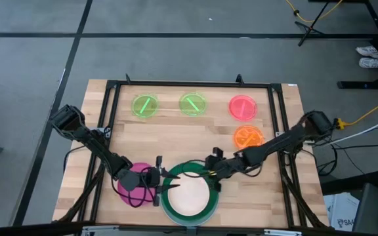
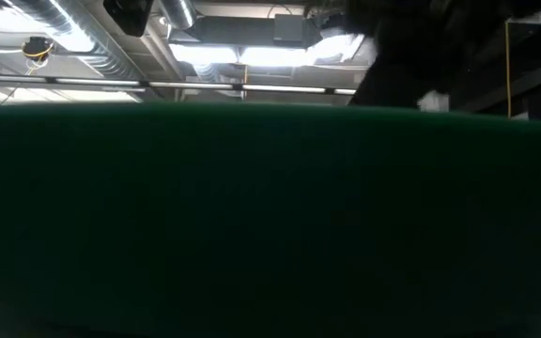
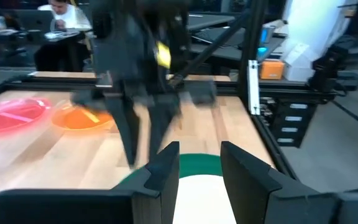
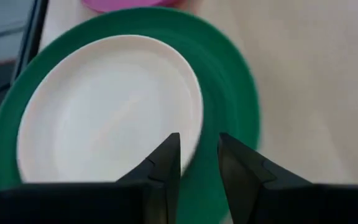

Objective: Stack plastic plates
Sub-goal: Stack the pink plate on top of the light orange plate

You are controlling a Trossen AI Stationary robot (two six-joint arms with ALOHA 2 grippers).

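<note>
I had the cream plate [image 1: 188, 195] sitting inside the dark-green plate [image 1: 203, 214] at the near edge of the table [image 1: 176, 141], centre. Magenta plate [image 1: 128, 190] lay just left of it, partly under the left gripper [image 1: 157, 189]. That gripper sat at the green plate's left rim w/ fingers [image 3: 166, 171] a narrow gap apart, nothing held. Right gripper [image 1: 213, 177] hung over the green plate's far-right rim, fingers [image 4: 165, 163] also narrowly apart, empty. Along the far side: two lime-green plates [image 1: 144, 105] [image 1: 192, 103], then the pink-red plate [image 1: 243, 106] to the right. Orange plate [image 1: 248, 137] sat nearer, just below pink-red. Low view was mostly blocked by green plate [image 2: 270, 225].
</note>
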